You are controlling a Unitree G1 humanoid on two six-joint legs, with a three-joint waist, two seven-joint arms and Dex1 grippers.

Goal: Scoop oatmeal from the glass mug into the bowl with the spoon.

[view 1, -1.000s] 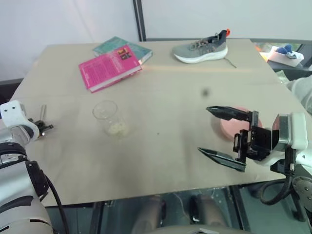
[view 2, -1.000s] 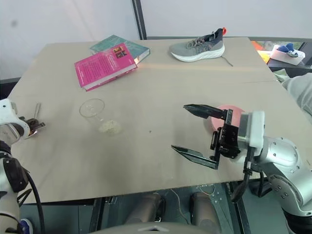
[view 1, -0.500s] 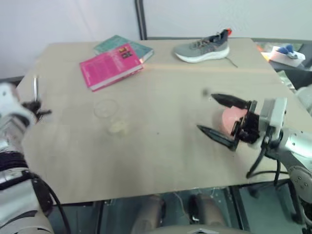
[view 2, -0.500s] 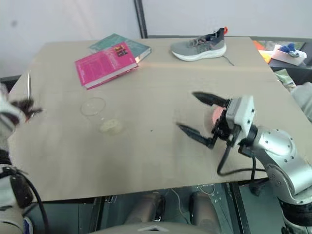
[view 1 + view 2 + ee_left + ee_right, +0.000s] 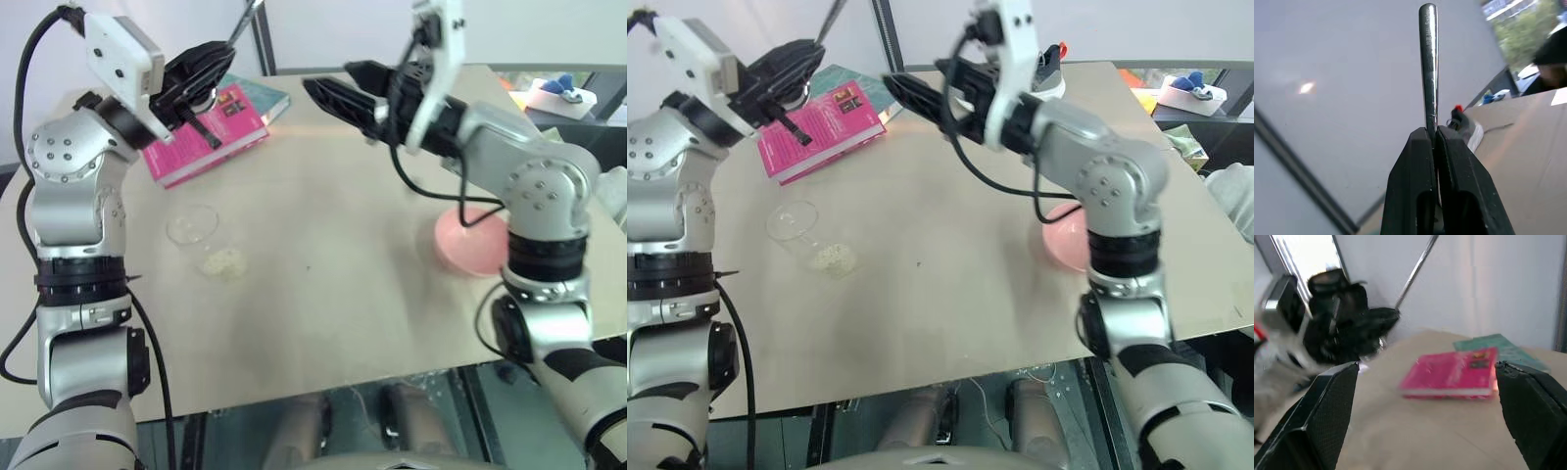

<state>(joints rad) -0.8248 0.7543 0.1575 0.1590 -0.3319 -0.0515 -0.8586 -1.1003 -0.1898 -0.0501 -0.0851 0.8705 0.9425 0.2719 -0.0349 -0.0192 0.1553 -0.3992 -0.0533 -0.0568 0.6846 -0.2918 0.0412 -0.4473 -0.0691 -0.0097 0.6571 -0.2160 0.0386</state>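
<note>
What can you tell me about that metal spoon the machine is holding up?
The spoon is slim, shiny silver metal with a long thin handle. The left gripper is shut on it, black fingers pinching its lower part, so the handle sticks up and out past them, high above the table. Its scooping end is partly hidden. Nothing else touches it.

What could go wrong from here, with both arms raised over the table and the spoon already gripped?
1. The left tool pinches the spoon by a short stretch only, so it could slip or twist.
2. The open right tool sits close to the left one; the arms could collide.
3. The glass mug is thin and holds little oatmeal; a scoop might tip it over.
</note>
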